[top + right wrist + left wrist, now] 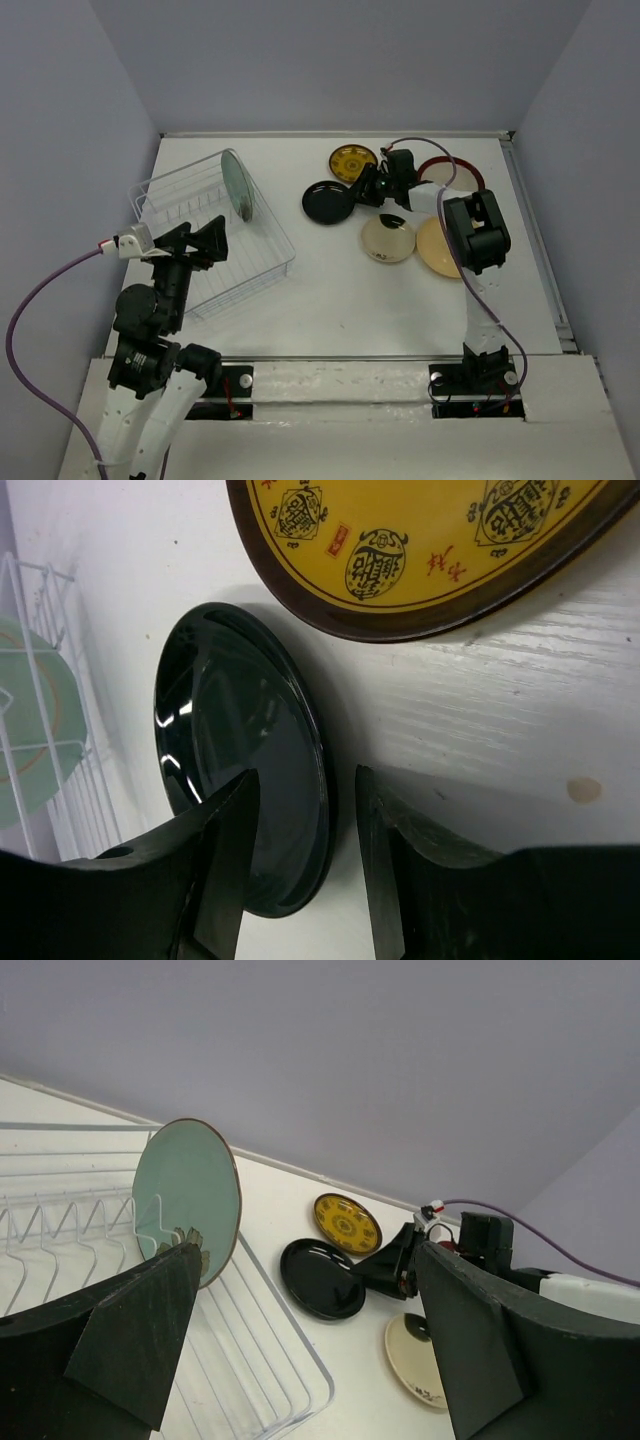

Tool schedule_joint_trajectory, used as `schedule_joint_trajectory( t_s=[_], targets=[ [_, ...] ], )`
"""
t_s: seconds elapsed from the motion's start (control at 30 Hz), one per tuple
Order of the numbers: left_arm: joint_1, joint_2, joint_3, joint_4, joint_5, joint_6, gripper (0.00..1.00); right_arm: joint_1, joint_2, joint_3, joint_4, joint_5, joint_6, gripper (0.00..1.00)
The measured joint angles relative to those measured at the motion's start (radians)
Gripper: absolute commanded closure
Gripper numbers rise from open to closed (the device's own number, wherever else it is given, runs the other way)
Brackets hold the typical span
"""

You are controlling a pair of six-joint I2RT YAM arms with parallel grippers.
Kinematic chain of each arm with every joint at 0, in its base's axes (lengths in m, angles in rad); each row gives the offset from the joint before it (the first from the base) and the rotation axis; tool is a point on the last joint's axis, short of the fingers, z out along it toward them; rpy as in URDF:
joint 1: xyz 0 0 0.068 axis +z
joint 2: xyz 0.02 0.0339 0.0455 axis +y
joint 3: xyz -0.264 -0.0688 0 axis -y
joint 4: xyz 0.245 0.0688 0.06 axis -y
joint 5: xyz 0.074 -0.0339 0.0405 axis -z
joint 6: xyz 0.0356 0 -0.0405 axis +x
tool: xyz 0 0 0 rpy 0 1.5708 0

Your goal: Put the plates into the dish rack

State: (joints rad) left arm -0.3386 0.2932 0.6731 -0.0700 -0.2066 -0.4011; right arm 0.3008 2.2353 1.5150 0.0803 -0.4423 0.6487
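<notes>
In the top camera, the dish rack (268, 243) sits near the left edge of the table (350, 300). Only the mint-green plate (238, 185) stands in it, upright at the far end. The other five lie flat toward the far right corner: the yellow patterned plate (352, 160), the black plate (329, 203), the cream plate (388, 240), the orange-yellow plate (436, 248) and the red-rimmed plate (464, 172), which is partly under the right arm. The left gripper (203, 240) hangs over the near part of the rack.

In the left wrist camera, its fingers are spread wide and nothing is between them.

In the right wrist camera, the right gripper (305, 780) has its fingers apart. One is over the inside of the black plate and one is outside its rim, not yet pressed on it.

I judge that one plate of six is loaded, and the black plate looks to be the next.
</notes>
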Motion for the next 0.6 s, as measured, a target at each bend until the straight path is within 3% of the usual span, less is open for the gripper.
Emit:
schedule_joint_trajectory(
  t_s=[0.27,0.33,0.37,0.6],
  targets=[
    [0.012,0.0,-0.007,0.005,0.016,0.002,0.01,0.0,0.056,0.037,0.034,-0.053,0.064,0.73],
    [0.014,0.0,-0.007,0.006,0.016,0.003,0.01,-0.001,0.06,0.037,0.034,-0.058,0.076,0.82],
    [0.014,0.0,-0.007,0.006,0.016,0.003,0.01,-0.001,0.061,0.037,0.033,-0.06,0.075,0.93],
    [0.016,0.0,-0.007,0.006,0.018,0.003,0.01,-0.001,0.011,-0.047,0.042,-0.059,0.085,0.93]
  ],
)
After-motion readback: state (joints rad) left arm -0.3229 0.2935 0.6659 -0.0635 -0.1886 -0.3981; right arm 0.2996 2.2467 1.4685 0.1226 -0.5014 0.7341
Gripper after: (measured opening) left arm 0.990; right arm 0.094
